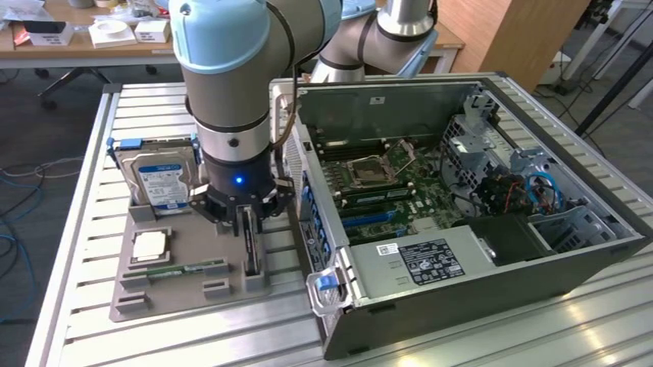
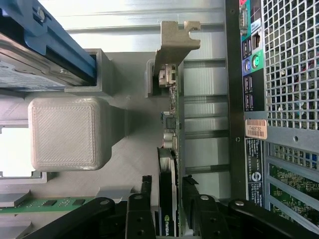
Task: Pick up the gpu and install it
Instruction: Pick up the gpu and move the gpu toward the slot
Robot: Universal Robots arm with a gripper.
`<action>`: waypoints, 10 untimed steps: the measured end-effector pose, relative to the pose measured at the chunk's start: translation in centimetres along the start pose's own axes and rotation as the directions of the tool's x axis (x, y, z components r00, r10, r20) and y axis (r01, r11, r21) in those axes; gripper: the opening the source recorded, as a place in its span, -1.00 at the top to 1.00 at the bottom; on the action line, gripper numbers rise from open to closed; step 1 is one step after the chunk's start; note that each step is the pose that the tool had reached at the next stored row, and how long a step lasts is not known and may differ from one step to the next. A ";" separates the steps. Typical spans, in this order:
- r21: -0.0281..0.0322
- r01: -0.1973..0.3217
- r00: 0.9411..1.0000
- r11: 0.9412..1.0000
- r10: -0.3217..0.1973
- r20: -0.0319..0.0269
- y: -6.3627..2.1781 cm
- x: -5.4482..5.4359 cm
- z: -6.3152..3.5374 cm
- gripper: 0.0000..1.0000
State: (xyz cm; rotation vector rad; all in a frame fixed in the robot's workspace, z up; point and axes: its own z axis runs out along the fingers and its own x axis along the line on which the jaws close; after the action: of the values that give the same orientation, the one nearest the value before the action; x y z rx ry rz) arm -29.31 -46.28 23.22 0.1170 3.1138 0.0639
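The gpu (image 1: 251, 248) stands on its long edge in a slot of the grey tray (image 1: 194, 294), at the tray's side nearest the computer case. In the wrist view the gpu (image 2: 169, 149) is a thin dark card with its silver end bracket (image 2: 174, 42) at the far end. My gripper (image 1: 246, 218) is lowered straight over it. The gripper (image 2: 167, 180) straddles the card's near end with one black finger on each side. A narrow gap shows between each finger and the card, so it reads as open around the card.
On the same tray are a silver hard drive (image 1: 158, 180) with a blue-white label, a green RAM stick (image 1: 183, 269) and a square CPU (image 1: 150, 245). The open computer case (image 1: 459, 191) lies at the exterior view's right, its rear panel (image 2: 279, 99) close beside the gpu.
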 end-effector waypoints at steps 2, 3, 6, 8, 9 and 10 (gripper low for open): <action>0.000 0.000 1.000 1.000 0.000 0.000 0.00 0.0 0.00 0.34; 0.000 0.000 1.000 1.000 0.000 0.000 0.00 0.0 0.00 0.34; 0.000 0.000 1.000 1.000 0.000 0.000 0.00 0.0 0.00 0.34; 0.000 0.000 1.000 1.000 0.000 0.000 0.00 0.0 0.00 0.34; 0.000 0.000 1.000 1.000 0.000 0.000 0.00 0.0 0.00 0.34; 0.000 0.000 1.000 1.000 0.000 0.000 0.00 0.0 0.00 0.34</action>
State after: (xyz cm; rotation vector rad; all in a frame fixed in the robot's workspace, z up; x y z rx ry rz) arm -29.31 -46.28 23.21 0.1170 3.1138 0.0639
